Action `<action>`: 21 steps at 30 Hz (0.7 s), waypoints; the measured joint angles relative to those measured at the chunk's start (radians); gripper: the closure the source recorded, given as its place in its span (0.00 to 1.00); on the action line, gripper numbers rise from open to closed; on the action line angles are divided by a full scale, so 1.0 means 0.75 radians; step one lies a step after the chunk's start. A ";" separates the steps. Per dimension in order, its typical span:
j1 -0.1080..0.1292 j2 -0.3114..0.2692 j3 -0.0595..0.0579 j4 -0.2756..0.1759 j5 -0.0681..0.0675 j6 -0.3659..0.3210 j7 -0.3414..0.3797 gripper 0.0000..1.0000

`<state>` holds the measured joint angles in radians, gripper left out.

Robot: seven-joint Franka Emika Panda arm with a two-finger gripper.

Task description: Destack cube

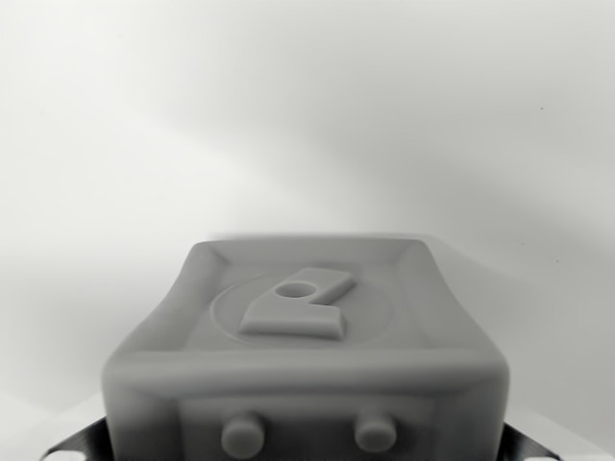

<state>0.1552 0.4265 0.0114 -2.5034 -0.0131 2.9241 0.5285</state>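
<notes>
A grey cube (pixel 306 355) fills the lower middle of the wrist view, very close to the camera. Its top face has a sunken circle with a raised figure like a 2. Two round studs show on its near face. My gripper (pixel 307 453) sits around the cube at the bottom edge. Only dark bits of the fingers (pixel 72 446) show at the wrist view's left and right corners, pressed against the cube's sides. The fingertips and anything under the cube are hidden.
A plain white surface (pixel 307 115) lies behind the cube, blurred, with soft shadows crossing it. No other object shows.
</notes>
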 joint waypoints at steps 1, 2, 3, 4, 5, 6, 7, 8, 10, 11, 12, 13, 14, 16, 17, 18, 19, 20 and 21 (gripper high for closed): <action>0.000 0.003 0.000 0.001 0.000 0.002 0.000 1.00; 0.001 0.006 -0.001 0.002 0.000 0.004 0.000 1.00; 0.001 0.009 -0.001 0.002 0.000 0.006 0.000 1.00; 0.002 0.012 -0.001 0.003 0.000 0.008 0.000 1.00; 0.002 0.015 -0.001 0.004 0.000 0.010 0.000 1.00; 0.002 0.016 -0.001 0.004 0.000 0.011 0.000 1.00; 0.002 0.018 -0.001 0.005 0.000 0.013 0.000 1.00; 0.002 0.020 -0.002 0.005 0.000 0.014 0.000 1.00; 0.002 0.023 -0.002 0.006 0.000 0.017 0.000 1.00; 0.002 0.024 -0.002 0.006 0.000 0.017 0.000 1.00; 0.002 0.024 -0.002 0.006 0.000 0.018 0.000 1.00; 0.002 0.024 -0.002 0.006 0.000 0.018 0.000 0.00; 0.002 0.024 -0.002 0.007 0.000 0.018 0.000 0.00; 0.002 0.024 -0.002 0.007 0.000 0.019 0.000 0.00; 0.002 0.024 -0.002 0.007 0.000 0.019 0.000 0.00; 0.002 0.024 -0.002 0.007 0.000 0.019 0.000 0.00; 0.002 0.024 -0.002 0.007 0.000 0.019 0.000 0.00; 0.002 0.024 -0.002 0.007 0.000 0.019 0.000 0.00; 0.002 0.024 -0.002 0.007 0.000 0.019 0.000 0.00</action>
<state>0.1570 0.4445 0.0099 -2.4984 -0.0131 2.9382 0.5285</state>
